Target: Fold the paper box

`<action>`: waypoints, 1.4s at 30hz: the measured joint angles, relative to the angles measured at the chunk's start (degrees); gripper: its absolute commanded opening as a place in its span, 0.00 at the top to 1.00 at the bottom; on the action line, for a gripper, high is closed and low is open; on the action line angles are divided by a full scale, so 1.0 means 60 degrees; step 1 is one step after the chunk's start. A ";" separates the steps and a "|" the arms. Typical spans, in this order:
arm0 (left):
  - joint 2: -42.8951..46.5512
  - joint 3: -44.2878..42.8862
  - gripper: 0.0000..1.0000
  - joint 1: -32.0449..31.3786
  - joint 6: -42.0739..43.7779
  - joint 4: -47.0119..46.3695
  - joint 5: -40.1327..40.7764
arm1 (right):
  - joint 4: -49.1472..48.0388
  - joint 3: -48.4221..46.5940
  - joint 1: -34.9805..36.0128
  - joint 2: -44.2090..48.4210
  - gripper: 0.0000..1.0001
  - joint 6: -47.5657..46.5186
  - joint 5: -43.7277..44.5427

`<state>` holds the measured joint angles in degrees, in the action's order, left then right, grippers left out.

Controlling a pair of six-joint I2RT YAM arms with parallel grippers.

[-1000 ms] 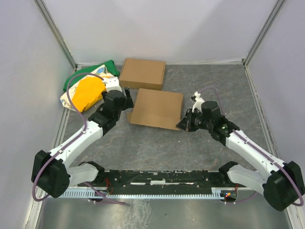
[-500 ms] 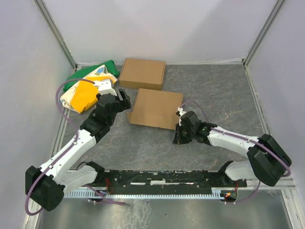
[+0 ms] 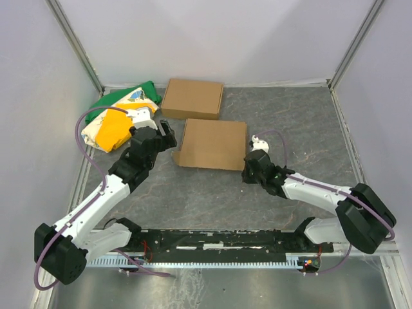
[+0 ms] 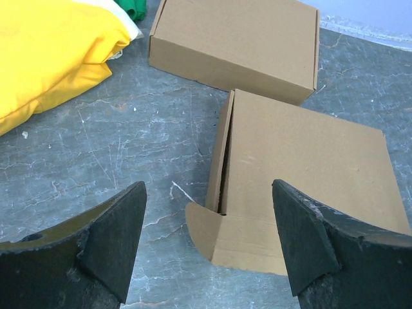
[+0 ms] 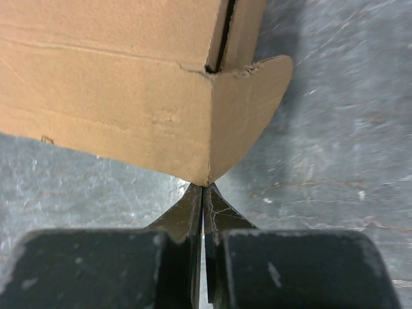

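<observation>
The paper box (image 3: 214, 145) lies near the table's middle, folded into a shallow closed shape. A rounded tab (image 4: 203, 225) sticks out at its front left corner, and another rounded tab (image 5: 248, 109) at its front right corner. My left gripper (image 3: 168, 136) is open and empty just left of the box; in the left wrist view (image 4: 209, 248) its fingers frame the left tab. My right gripper (image 3: 250, 170) is shut, its fingertips (image 5: 204, 191) touching the box's front right corner (image 5: 209, 177) from below. No cardboard shows between them.
A ready-made brown cardboard box (image 3: 192, 98) sits behind the paper box, almost touching it, and also shows in the left wrist view (image 4: 238, 38). A green, yellow and white bag (image 3: 119, 119) lies at the back left by the wall. Grey stone tabletop (image 3: 290, 122), metal frame posts at the back corners.
My right gripper dropped back from the box's front right corner, then came up to it again from lower down. My left arm swung slightly left early on and has since held still.
</observation>
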<state>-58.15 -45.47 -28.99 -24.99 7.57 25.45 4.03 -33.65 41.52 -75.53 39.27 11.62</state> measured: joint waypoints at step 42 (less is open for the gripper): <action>-0.1876 0.1632 0.09 0.0004 0.1880 -0.3064 -0.2758 | 0.3126 -0.3439 -0.2189 -0.1326 0.01 -0.2317 -0.2087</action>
<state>-69.41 -35.68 -28.97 -13.72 -10.81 8.91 22.79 -54.28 28.38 -83.48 25.36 -0.91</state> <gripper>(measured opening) 0.900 0.991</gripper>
